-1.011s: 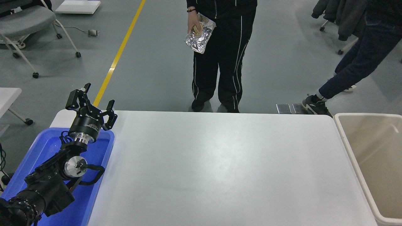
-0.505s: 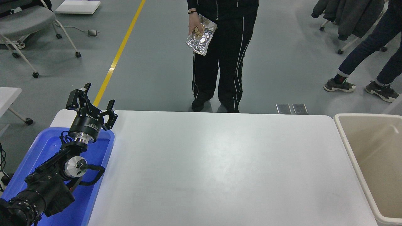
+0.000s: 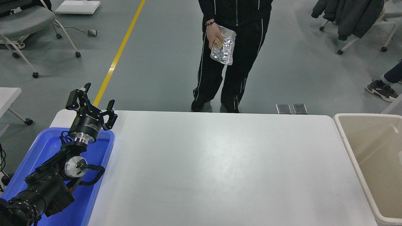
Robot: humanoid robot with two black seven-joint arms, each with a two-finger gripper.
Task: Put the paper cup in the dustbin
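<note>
The paper cup is out of view. The beige dustbin [image 3: 348,142] stands at the table's right end, with only its rim and inner walls showing. My left gripper [image 3: 90,98] is open and empty, parked over the far end of the blue tray at the lower left. My right arm and gripper are out of view.
A blue tray [image 3: 47,147] lies at the table's left edge under my left arm. A person in black [image 3: 234,47] stands at the far side holding a silver foil bag [image 3: 223,45]. Wheeled chairs stand at the upper left and upper right.
The person with the foil bag has shifted to the right. The second person at the right has walked almost out of the picture. My left arm has not moved.
</note>
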